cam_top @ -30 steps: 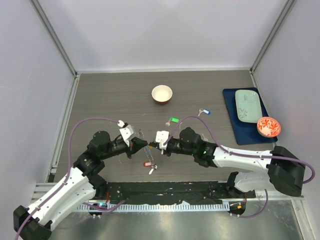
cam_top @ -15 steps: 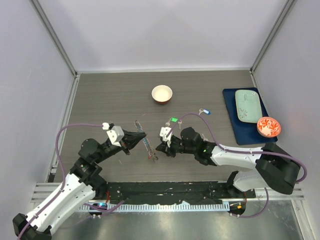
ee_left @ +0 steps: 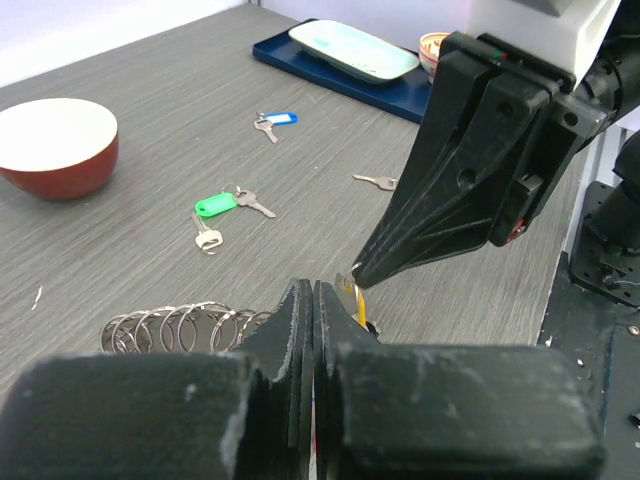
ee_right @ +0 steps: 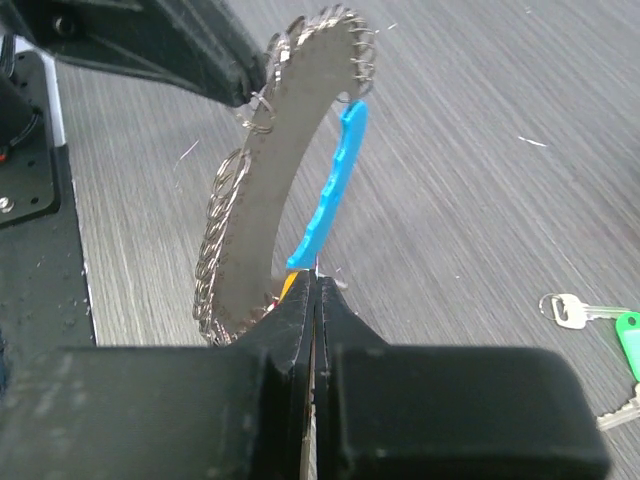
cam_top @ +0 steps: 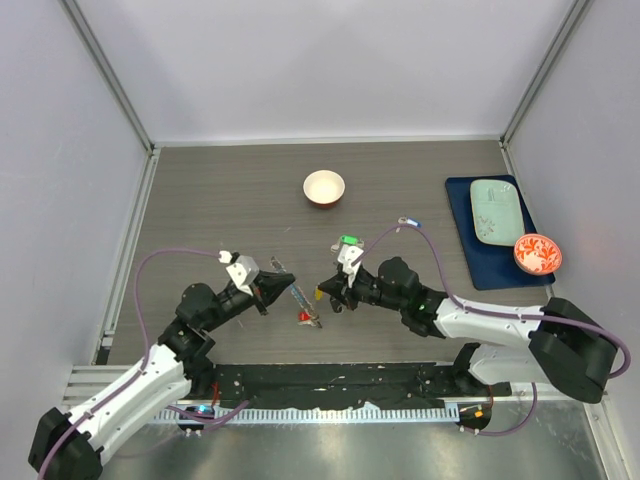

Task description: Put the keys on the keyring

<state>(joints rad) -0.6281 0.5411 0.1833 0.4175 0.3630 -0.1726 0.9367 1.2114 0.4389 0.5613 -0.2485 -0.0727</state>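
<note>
So far, the left gripper [cam_top: 277,283] has its jaws pinched shut on the keyring [ee_right: 218,235], upright between the arms, the right gripper [cam_top: 323,293] clamps what looks like a yellow-tagged key [ee_left: 359,303] at its rim, a red-tagged key [cam_top: 303,317] apparently hangs on it, and a green-tagged key [ee_left: 213,206], a blue-tagged key [ee_left: 280,118] and a plain key [ee_left: 376,181] lie loose beyond, unthreaded.

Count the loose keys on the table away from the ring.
4: a blue-tagged key near the tray, a plain key closer in, and two keys beside the green tag. Others may be hidden.
</note>
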